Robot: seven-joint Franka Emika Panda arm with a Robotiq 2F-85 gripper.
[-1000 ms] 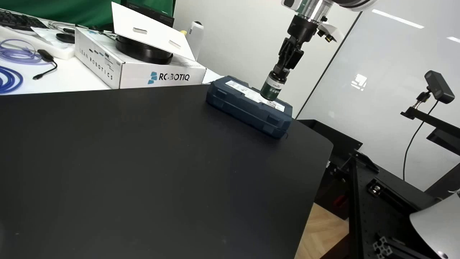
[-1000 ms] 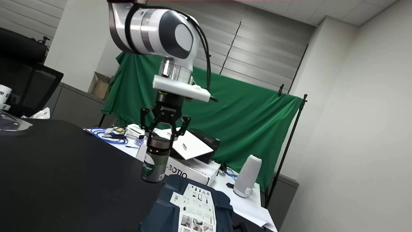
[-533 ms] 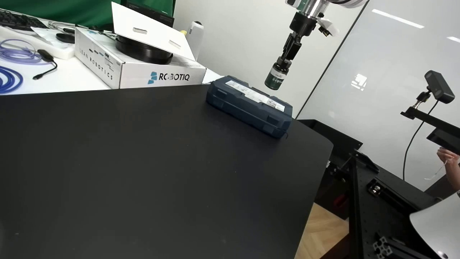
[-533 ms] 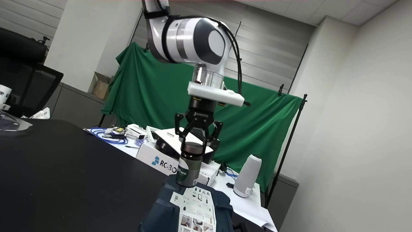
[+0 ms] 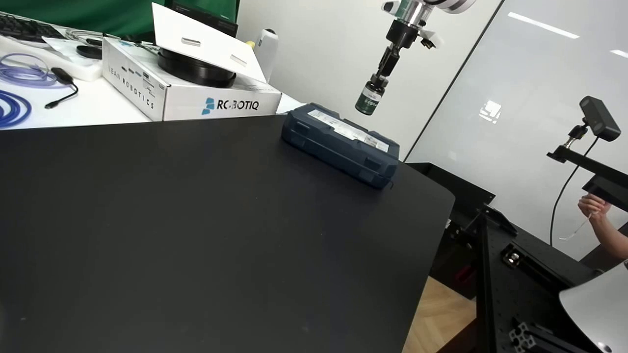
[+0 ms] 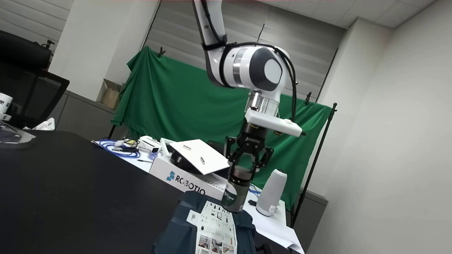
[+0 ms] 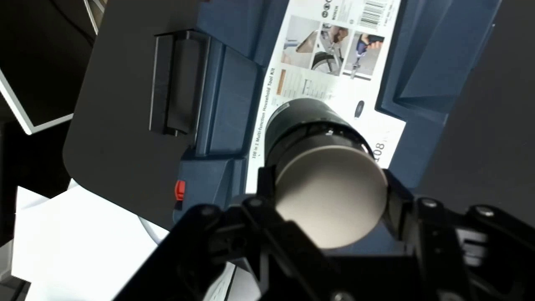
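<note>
My gripper (image 7: 330, 184) is shut on a dark jar, its fingers on either side of the pale round lid (image 7: 332, 200). In both exterior views the jar (image 5: 369, 99) (image 6: 236, 194) hangs slightly tilted below the gripper (image 6: 242, 173), with a green and white label. Beneath it lies a dark blue tool case (image 5: 338, 147) (image 7: 234, 100) with a white printed sheet (image 7: 334, 54) on its lid. A gap shows between jar and case in an exterior view. From the wrist, the jar covers part of the sheet, and its base is hidden.
The case lies at the edge of the black table (image 5: 221, 235). Behind stand a white Robotiq box (image 5: 221, 100) bearing a tilted white panel (image 5: 206, 41), and a white rounded device (image 6: 272, 192). A person's hand (image 5: 593, 203) shows at the right, near a camera on a bracket (image 5: 599, 117).
The gripper has carried the jar through the air to over the case, rightward across the picture in an exterior view. A person's hand and forearm have come into sight.
</note>
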